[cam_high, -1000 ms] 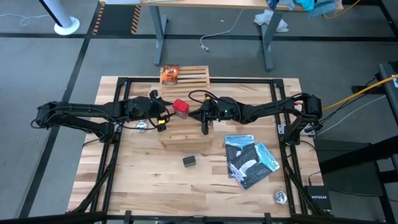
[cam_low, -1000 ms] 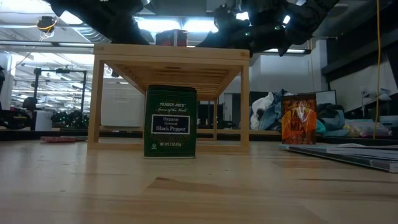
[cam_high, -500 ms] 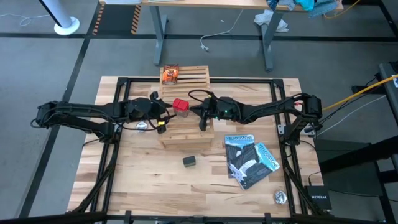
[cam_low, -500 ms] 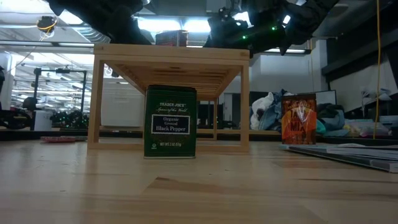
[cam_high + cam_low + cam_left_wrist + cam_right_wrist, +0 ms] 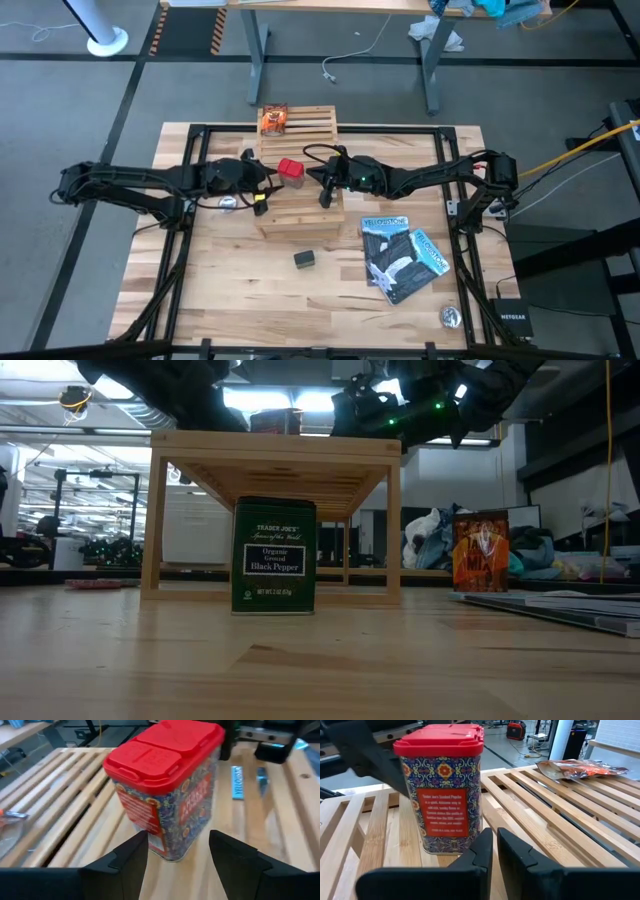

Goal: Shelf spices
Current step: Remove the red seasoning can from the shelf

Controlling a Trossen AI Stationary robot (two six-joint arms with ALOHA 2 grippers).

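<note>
A red-lidded spice box stands upright on the wooden slatted shelf. My left gripper is open just to its left, a finger on either side of the box's lower part; on one side wood shows between finger and box. From the right, my right gripper is shut, its tips close by the box's lower corner; the high view shows a gap. An orange crinkly packet lies on the shelf's far end. A dark box stands on the table before the shelf.
Two blue-and-black booklets lie on the table right of the shelf. One round silver tin sits near the front right corner, another under my left arm. The dark box stands in front of the shelf's open underside.
My right gripper has swung a little toward the table's far side, nearer the red box, staying shut. My left gripper has rolled slightly in place with its fingers the same distance apart. In the high view the red box stood a little askew and now stands squarer on the slats.
</note>
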